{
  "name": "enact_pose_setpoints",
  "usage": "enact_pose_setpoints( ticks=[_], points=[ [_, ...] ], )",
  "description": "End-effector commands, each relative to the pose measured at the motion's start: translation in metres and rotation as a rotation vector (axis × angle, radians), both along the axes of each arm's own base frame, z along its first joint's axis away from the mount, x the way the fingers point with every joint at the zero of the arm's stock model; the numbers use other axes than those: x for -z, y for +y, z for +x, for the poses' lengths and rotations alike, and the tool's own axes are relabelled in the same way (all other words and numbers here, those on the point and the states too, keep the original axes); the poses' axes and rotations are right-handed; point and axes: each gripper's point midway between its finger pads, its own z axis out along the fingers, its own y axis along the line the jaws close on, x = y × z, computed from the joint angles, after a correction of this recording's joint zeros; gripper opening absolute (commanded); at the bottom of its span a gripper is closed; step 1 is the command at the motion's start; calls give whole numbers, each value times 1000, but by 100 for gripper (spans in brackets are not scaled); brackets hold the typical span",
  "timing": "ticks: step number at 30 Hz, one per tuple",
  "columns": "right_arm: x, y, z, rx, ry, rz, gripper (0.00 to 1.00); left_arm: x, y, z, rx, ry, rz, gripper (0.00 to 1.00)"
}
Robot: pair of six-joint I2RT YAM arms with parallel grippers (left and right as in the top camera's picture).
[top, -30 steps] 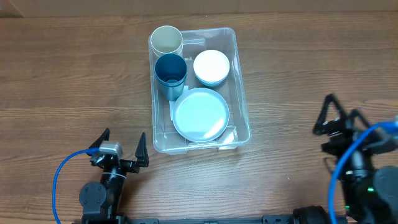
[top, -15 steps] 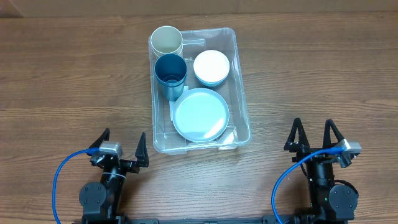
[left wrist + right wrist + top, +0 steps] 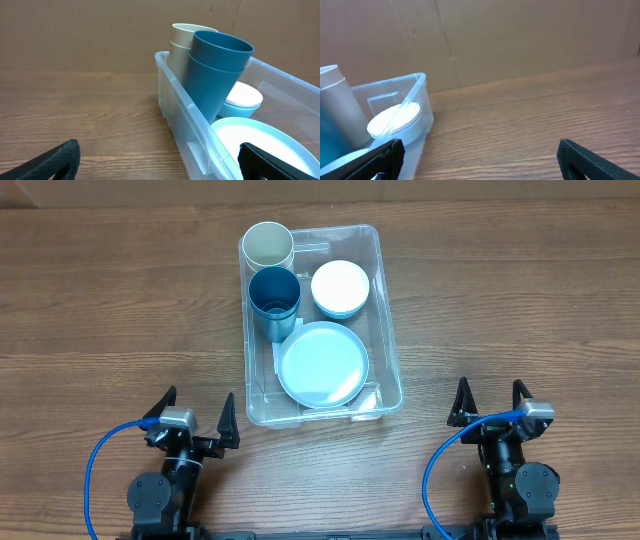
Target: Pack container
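Observation:
The clear rectangular container (image 3: pixel 390 370) stands at the table's middle. Inside it are a cream cup (image 3: pixel 268 244), a dark teal cup (image 3: pixel 274 290), a small pale bowl (image 3: pixel 340 287) and a large pale blue plate (image 3: pixel 323 363). My left gripper (image 3: pixel 196 416) is open and empty, near the table's front, left of the container. My right gripper (image 3: pixel 490 402) is open and empty, front right of the container. The left wrist view shows the container wall (image 3: pixel 175 110), both cups (image 3: pixel 215 70) and the plate (image 3: pixel 260 145). The right wrist view shows the container corner (image 3: pixel 422 100) and bowl (image 3: pixel 395 120).
The wooden table (image 3: pixel 520 290) spreads to both sides of the container. A brown cardboard wall (image 3: pixel 520 35) stands behind the table. Blue cables (image 3: pixel 95 470) loop beside each arm base at the front edge.
My right arm has swung in from the right edge and settled at the front right, its open gripper now pointing toward the back of the table. The left arm and the container's contents have not moved.

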Motion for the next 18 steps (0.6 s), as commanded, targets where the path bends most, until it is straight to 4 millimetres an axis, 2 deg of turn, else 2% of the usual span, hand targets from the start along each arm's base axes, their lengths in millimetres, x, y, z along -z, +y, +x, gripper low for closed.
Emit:
enact_pose_setpoints(
  ticks=[1,18],
  points=[
    [2,-1,0,-1,-5,-83,100,0,2,0,-9,-6,15,100],
    [2,-7,0,24,-4,-125,100,0,2,0,-9,-7,15,100]
  ],
)
